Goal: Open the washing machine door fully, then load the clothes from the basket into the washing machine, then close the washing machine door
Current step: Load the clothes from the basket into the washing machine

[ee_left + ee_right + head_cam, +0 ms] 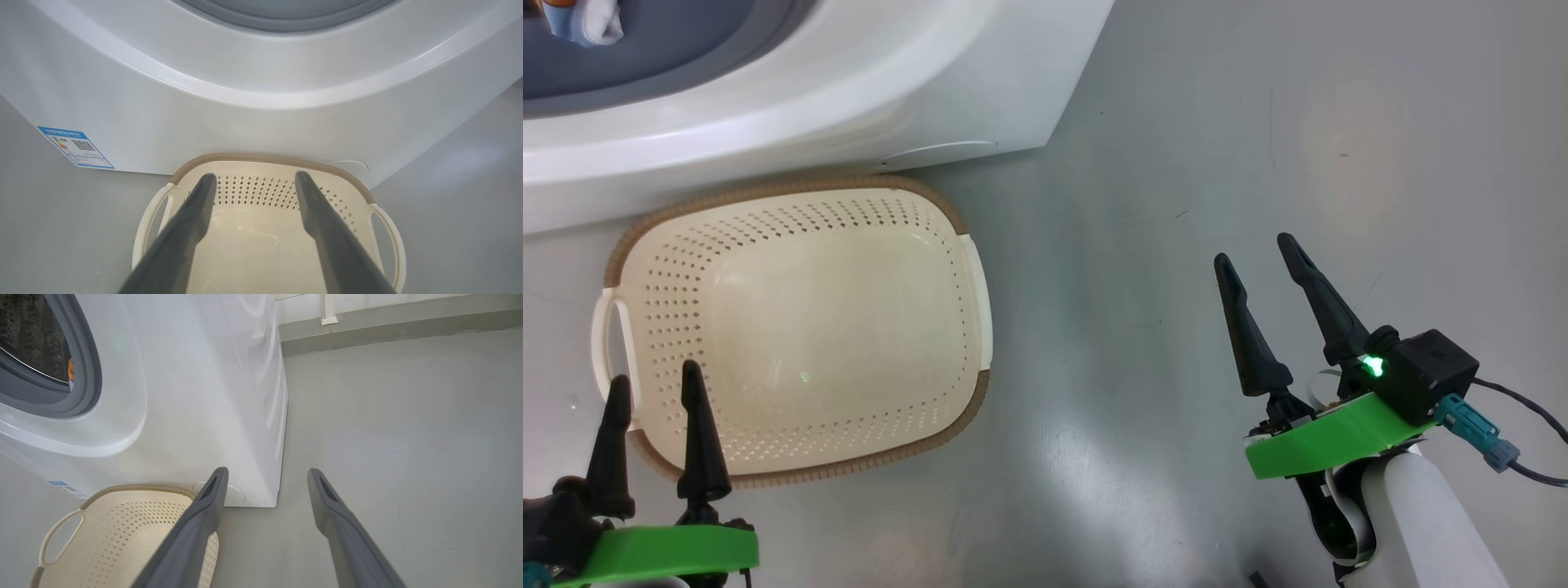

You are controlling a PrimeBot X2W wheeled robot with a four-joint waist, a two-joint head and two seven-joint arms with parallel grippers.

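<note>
i am logging: left gripper (656, 372) hanging over the near-left corner of the basket (784, 186), spread wide, gripping nothing; washing machine (849, 106) standing just behind the basket, clothes (584, 20) lying in its opening; right gripper (1254, 250) hanging well right of the basket, wide, empty.

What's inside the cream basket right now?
The cream perforated plastic basket shows a bare bottom and bare walls, with nothing lying in it. In the head view its near-left corner is covered by the left gripper.
</note>
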